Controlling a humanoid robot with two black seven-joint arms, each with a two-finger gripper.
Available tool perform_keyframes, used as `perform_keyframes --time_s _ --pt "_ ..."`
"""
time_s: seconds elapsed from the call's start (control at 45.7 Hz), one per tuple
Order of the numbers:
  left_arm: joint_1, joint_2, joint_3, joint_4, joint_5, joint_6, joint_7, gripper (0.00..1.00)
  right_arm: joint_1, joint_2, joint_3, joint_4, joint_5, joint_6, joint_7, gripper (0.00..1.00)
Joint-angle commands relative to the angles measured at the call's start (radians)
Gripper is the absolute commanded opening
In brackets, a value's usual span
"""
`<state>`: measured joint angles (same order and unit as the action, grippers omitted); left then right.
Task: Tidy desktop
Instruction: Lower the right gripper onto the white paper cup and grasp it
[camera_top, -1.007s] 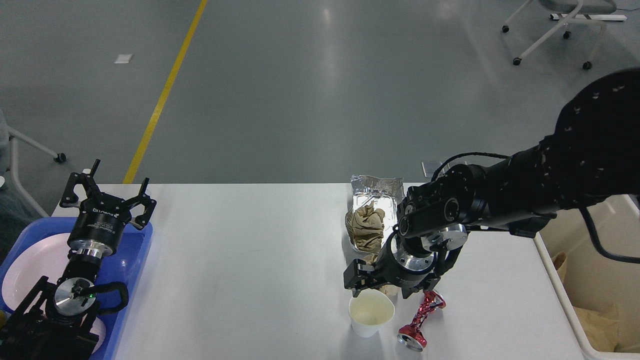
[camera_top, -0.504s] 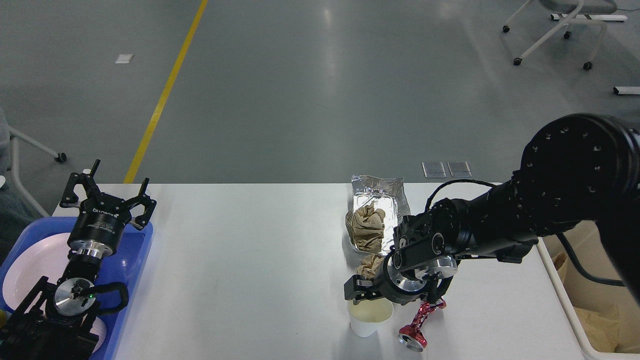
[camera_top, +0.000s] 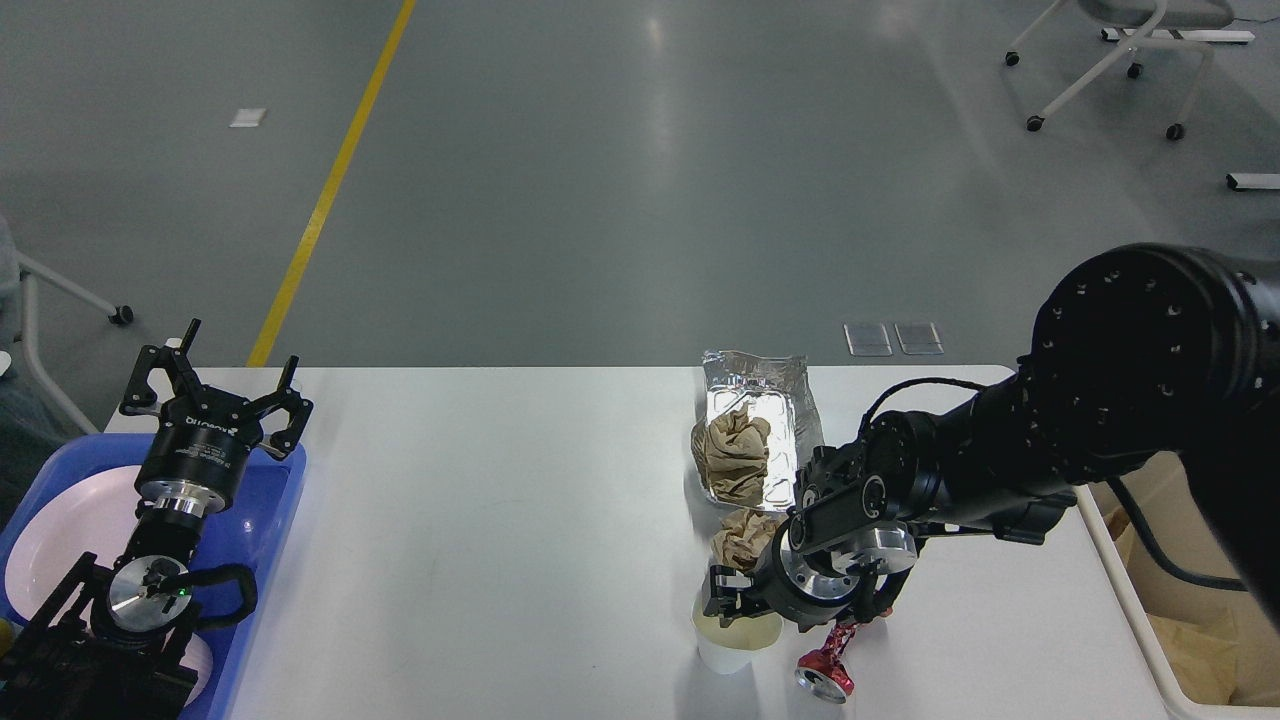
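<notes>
Right gripper hanging low over the cup, left arm idling far off at the tray.

At the left edge, the left gripper (camera_top: 213, 392) is hovering with its fingers spread apart and empty above the blue tray (camera_top: 268, 520), well apart from the litter. Across the desktop (camera_top: 480, 520), the foil tray (camera_top: 760, 420) is lying with its long axis running away from the robot, one brown paper wad (camera_top: 733, 452) in it and another (camera_top: 742, 535) just in front. Nearer still, the right gripper (camera_top: 737, 600) is pointing down over the paper cup (camera_top: 732, 640); its fingers are too dark and end-on to tell whether they are apart or together. The crushed red can (camera_top: 830, 665) is lying just to the right of the cup. Judging by this, the right arm is much the nearer to all the litter, with the cream bin (camera_top: 1120, 590) waiting on its own side.
</notes>
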<state>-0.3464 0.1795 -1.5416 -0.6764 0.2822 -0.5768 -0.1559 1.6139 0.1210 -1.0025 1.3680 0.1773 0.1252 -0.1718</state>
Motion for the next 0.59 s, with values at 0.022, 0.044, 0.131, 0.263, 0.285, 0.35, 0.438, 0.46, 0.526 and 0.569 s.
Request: perform_keyframes --time_s 0.022,0.044,0.131,0.263,0.285,0.35,0.438,0.46,0.526,0.569 --pt "0.000 0.000 0.000 0.000 0.000 0.000 -0.001 0.96 -0.002 -0.003 -0.002 0.003 0.102 0.001 0.000 0.00" --pt "0.000 0.000 0.000 0.000 0.000 0.000 -0.001 0.96 -0.002 -0.003 -0.004 0.005 0.108 -0.001 0.001 0.00" --pt "0.000 0.000 0.000 0.000 0.000 0.000 0.001 0.96 -0.002 -0.003 -0.011 0.011 0.116 -0.010 0.002 0.00" --pt "0.000 0.000 0.000 0.000 0.000 0.000 -0.001 0.96 -0.002 -0.006 -0.011 0.011 0.149 -0.022 0.002 0.00" --pt "0.000 0.000 0.000 0.000 0.000 0.000 -0.001 0.96 -0.002 -0.006 -0.011 0.011 0.152 -0.024 0.002 0.00" --pt "0.000 0.000 0.000 0.000 0.000 0.000 -0.001 0.96 0.000 -0.006 -0.011 0.011 0.157 -0.030 0.002 0.00" --pt "0.001 0.000 0.000 0.000 0.000 0.000 -0.001 0.96 0.000 -0.008 -0.013 0.011 0.156 -0.030 0.002 0.00" --pt "0.000 0.000 0.000 0.000 0.000 0.000 -0.001 0.96 0.000 -0.008 -0.013 0.011 0.156 -0.030 0.002 0.00" --pt "0.001 0.000 0.000 0.000 0.000 0.000 -0.001 0.96 0.000 -0.008 -0.013 0.011 0.156 -0.027 0.002 0.00" --pt "0.000 0.000 0.000 0.000 0.000 0.000 -0.001 0.96 0.001 -0.008 -0.013 0.011 0.157 -0.022 0.002 0.00"
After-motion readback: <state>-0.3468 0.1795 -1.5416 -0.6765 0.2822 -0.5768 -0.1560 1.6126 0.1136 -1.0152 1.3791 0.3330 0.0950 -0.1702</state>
